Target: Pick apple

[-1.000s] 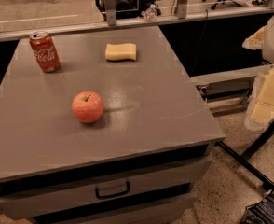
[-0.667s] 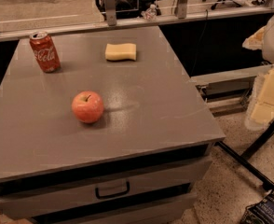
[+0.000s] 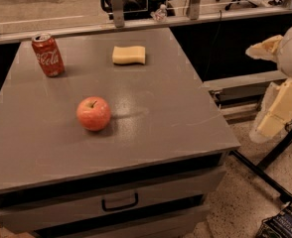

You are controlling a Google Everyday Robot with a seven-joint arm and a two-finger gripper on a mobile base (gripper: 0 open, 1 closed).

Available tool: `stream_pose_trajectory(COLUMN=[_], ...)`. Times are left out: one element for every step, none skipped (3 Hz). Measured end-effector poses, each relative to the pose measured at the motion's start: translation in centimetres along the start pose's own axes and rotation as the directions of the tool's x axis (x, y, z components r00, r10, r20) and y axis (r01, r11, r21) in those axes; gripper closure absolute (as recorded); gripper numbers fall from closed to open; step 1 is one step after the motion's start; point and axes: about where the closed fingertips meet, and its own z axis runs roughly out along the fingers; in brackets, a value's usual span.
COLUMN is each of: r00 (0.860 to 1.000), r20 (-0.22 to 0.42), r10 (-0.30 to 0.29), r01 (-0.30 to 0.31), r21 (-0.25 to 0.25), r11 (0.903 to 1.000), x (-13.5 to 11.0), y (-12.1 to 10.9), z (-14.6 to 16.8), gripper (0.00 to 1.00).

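The apple (image 3: 93, 113) is round and pinkish-red with a short dark stem. It stands on the grey tabletop (image 3: 161, 118), left of the middle and towards the front. My gripper (image 3: 270, 123) hangs at the far right of the camera view, off the table's right edge and well away from the apple. It holds nothing that I can see.
A red Coca-Cola can (image 3: 47, 54) stands upright at the back left. A yellow sponge (image 3: 129, 54) lies at the back centre. A drawer with a handle (image 3: 119, 202) is under the tabletop. Black stand legs (image 3: 270, 167) cross the floor at the right.
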Motion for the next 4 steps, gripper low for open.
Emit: stream_pose_trajectory(r00=[0.979,0.895,0.854,0.837], r20=[0.197,0.436,0.507,0.535], r10=[-0.054,-0.092,-0.117,-0.115], r01=[0.055,0.112,0.154,0.165], r21=[0.0,-0.02,-0.032,-0.046], r11=[0.9985,0.9936,0.9876,0.9852], x=[-2.0,-6.8,-9.9,-10.3], y=[0.5,1.9,2.9,3.5], z=[1.7,3.0,3.6,4.7], gripper=[0.0,0.0,0.0,0.0])
